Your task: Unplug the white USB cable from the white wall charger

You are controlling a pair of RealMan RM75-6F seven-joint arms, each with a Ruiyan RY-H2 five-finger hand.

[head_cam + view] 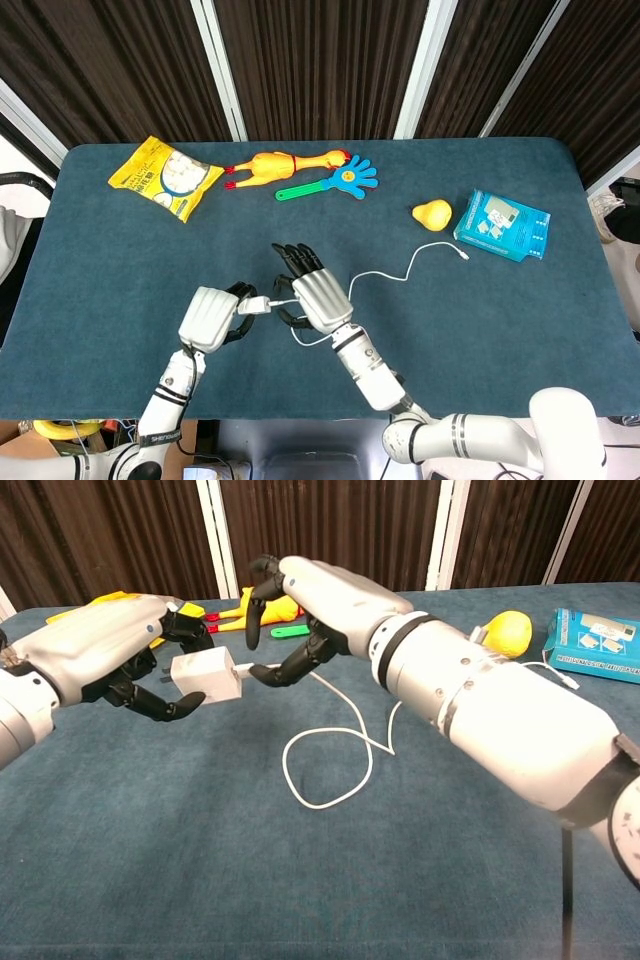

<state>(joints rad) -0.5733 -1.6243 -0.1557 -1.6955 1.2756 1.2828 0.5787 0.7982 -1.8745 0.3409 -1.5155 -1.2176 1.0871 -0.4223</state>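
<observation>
1. So where things stand: the left hand (pixel 110 660) has the white wall charger (pixel 205 676) clamped in its fingers, held a bit above the table (pixel 150 860), with the port side facing toward the other arm.

2. The right hand (pixel 300 610) is right up at the charger's plug end. Its fingers are spread and curled around the spot where the white USB cable (pixel 330 740) goes in, thumb tip just below the plug, other fingers above. Looks to me like it isn't gripping anything yet, fingers apart, nothing held. From the head view the joint shows between the two hands, but whether the right one's touching the plug is hard to call.

3. The cable is plugged in as far as I can tell. The rest of it droops down, loops on the table and trails off toward the blue box (pixel 502 224) and the yellow pear-ish thing (pixel 432 213).

4. Step-wise: this is the "reach for the plug" bit, the pull isn't done.

5. Next move, my guess: pinch the plug body itself, not the thin cord, then pull straight out along the port while the left hand holds firm. Yanking at an angle could twist the charger out of the grip.
</observation>
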